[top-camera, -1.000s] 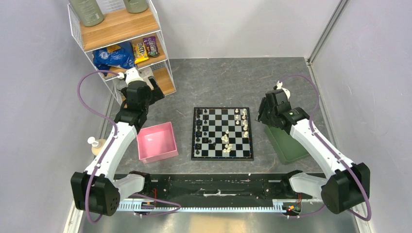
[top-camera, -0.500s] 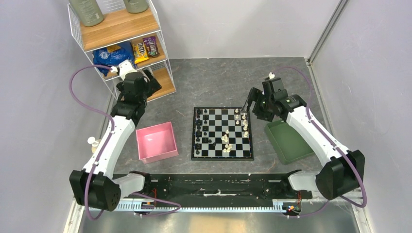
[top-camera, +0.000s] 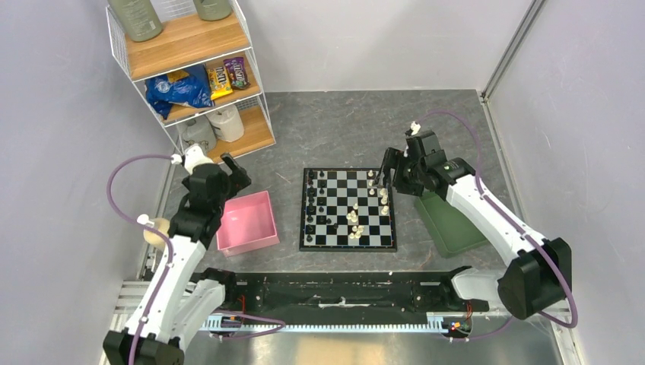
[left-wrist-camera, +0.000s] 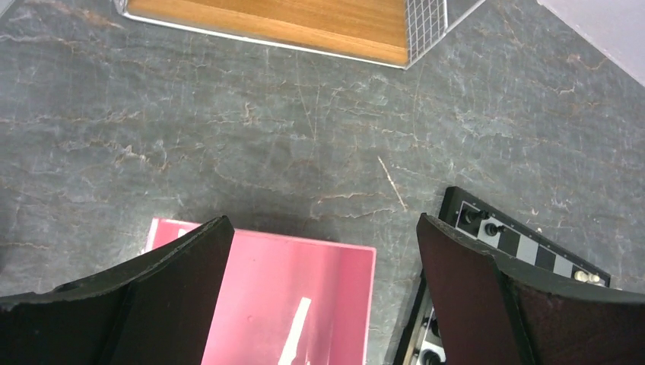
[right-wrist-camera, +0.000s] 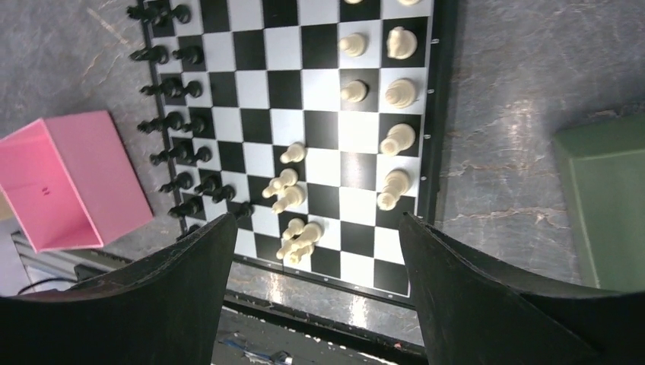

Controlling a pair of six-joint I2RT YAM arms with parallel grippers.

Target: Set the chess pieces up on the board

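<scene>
The board (top-camera: 347,248) lies at the table's middle. Black chess pieces (top-camera: 316,201) stand in two files along its left side. White chess pieces (top-camera: 382,194) line the right side, and a loose cluster of white ones (top-camera: 355,220) sits near the front middle. My right gripper (top-camera: 386,167) hovers over the board's far right corner. In the right wrist view it (right-wrist-camera: 316,220) is open and empty, with the board (right-wrist-camera: 323,129) and the white cluster (right-wrist-camera: 293,194) below. My left gripper (top-camera: 232,173) hangs above the pink tray's far edge, open and empty (left-wrist-camera: 325,222).
A pink tray (top-camera: 245,223) (left-wrist-camera: 266,289) sits left of the board. A green tray (top-camera: 450,220) (right-wrist-camera: 608,205) lies to its right, under the right arm. A wire shelf (top-camera: 190,68) (left-wrist-camera: 289,19) with snacks and bottles stands at the back left. Walls close in on both sides.
My right gripper swung left from over the green tray to the board's far right corner. My left arm pulled back from the shelf toward the pink tray.
</scene>
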